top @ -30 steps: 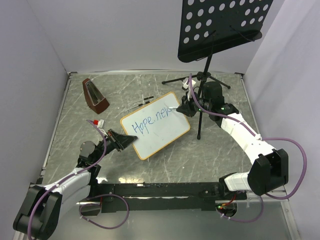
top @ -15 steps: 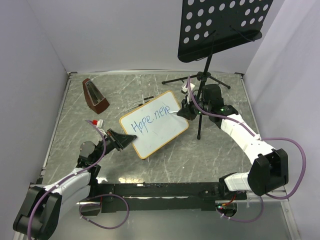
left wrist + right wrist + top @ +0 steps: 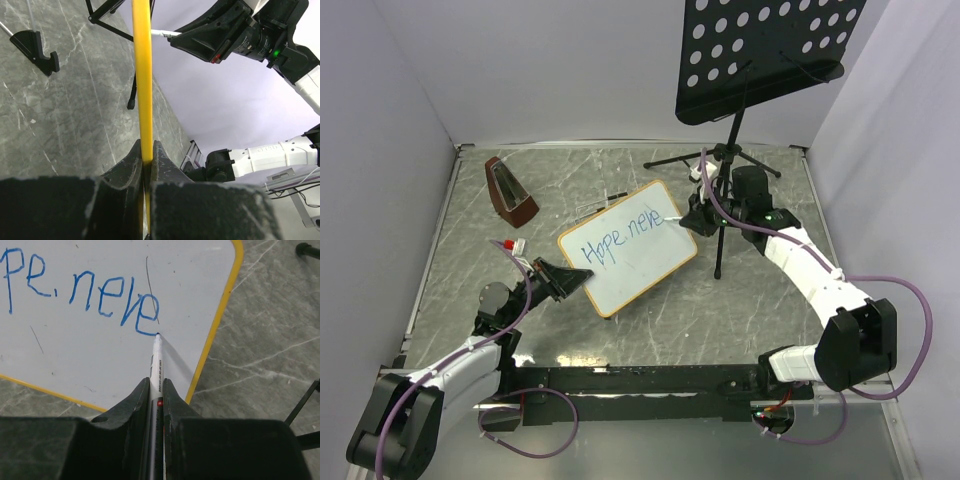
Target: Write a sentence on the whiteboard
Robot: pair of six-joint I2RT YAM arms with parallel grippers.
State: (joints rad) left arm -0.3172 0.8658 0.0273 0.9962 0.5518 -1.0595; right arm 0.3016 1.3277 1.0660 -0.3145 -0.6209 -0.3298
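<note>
The whiteboard (image 3: 638,262), with its thin yellow-tan frame, lies tilted in the middle of the table. My left gripper (image 3: 582,283) is shut on its near-left frame edge (image 3: 142,75), which I see edge-on between the jaws (image 3: 147,155). Blue writing (image 3: 625,233) reads "Hope. neve". My right gripper (image 3: 692,218) is shut on a white marker (image 3: 156,365). Its tip touches the board just below the last "e" (image 3: 150,315), near the right frame edge (image 3: 220,320).
A black perforated music-stand plate (image 3: 770,50) hangs over the back right, its tripod legs (image 3: 672,160) and pole (image 3: 721,240) close behind my right gripper. A brown metronome (image 3: 510,190) stands back left. A small red-and-white connector is fixed on my left arm's wrist, left of the board.
The right gripper has drawn the marker along the top line, and the word has grown from "nev" to "neve". The left gripper still holds the board's edge.
</note>
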